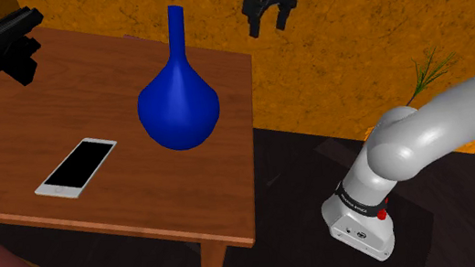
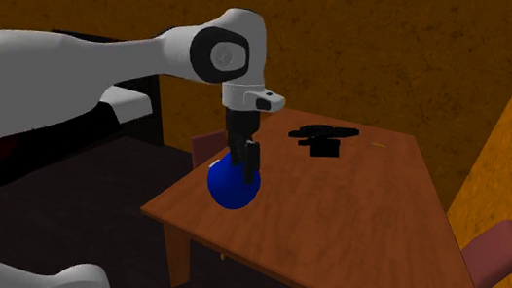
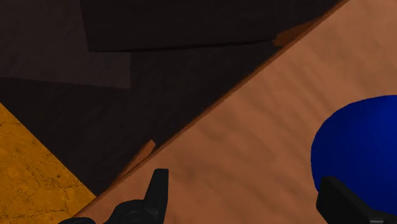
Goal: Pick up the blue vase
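Gripper (image 1: 271, 25) open wide, empty; vase (image 1: 179, 107) upright near table (image 1: 142, 199) edge, seemingly not yet centred between jaws.

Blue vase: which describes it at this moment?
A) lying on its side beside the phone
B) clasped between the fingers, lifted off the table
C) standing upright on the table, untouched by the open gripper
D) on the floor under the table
C: in the shoulder view the blue vase stands upright on the table, and the gripper hangs open to the right of its neck, apart from it.
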`<state>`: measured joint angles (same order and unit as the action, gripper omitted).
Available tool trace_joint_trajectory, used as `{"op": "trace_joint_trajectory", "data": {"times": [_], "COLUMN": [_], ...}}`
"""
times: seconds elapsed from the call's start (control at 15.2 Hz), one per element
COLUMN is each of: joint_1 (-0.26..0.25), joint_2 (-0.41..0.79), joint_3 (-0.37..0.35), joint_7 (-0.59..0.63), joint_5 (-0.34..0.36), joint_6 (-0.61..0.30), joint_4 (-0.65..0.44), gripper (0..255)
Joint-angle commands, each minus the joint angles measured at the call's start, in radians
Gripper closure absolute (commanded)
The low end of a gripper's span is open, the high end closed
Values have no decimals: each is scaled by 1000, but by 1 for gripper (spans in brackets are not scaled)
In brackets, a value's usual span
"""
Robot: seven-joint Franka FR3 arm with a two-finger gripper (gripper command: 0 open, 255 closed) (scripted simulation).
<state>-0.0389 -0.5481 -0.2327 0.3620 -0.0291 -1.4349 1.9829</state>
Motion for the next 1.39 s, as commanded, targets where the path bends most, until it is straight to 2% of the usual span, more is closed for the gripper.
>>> {"op": "trace_joint_trajectory", "data": {"times": [0.0,0.33,0.59,0.79,0.99,1.32], "joint_1": [-2,-7,-22,-54,-132,-101], "joint_2": [64,217,369,512,691,615], "joint_3": [-42,-143,-232,-303,-370,-348], "joint_7": [54,184,301,400,501,483], "joint_5": [-8,0,42,107,216,164], "joint_6": [13,61,117,179,273,169], "joint_4": [-79,-282,-482,-668,-906,-741], "gripper": [0,0,0,0,0,0]}}
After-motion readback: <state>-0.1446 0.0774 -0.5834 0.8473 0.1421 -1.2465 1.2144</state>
